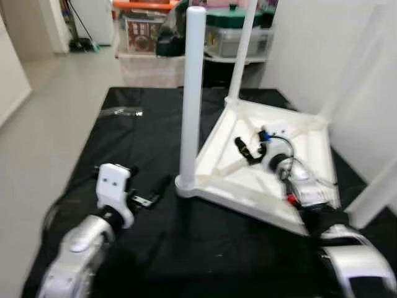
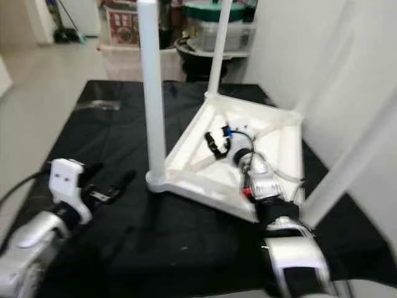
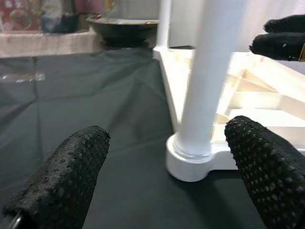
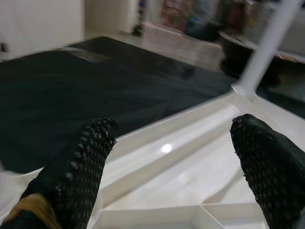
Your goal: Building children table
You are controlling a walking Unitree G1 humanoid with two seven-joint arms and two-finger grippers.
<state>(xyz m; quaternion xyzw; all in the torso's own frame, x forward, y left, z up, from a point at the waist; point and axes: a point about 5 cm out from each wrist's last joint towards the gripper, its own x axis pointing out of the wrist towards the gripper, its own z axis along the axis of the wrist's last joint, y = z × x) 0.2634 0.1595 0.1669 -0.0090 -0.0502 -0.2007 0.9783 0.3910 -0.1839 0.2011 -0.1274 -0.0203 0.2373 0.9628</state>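
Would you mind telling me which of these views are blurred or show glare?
Both eye views are soft throughout, worst at the right edge, where a white leg smears; the left wrist view keeps the left tool sharp but the background blurred; the right wrist view shows a glare spot on the white tabletop and a blurred backdrop.

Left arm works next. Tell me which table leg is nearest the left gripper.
The front leg, upright at the tabletop's near corner, right before the open left gripper; the other legs stand farther away.
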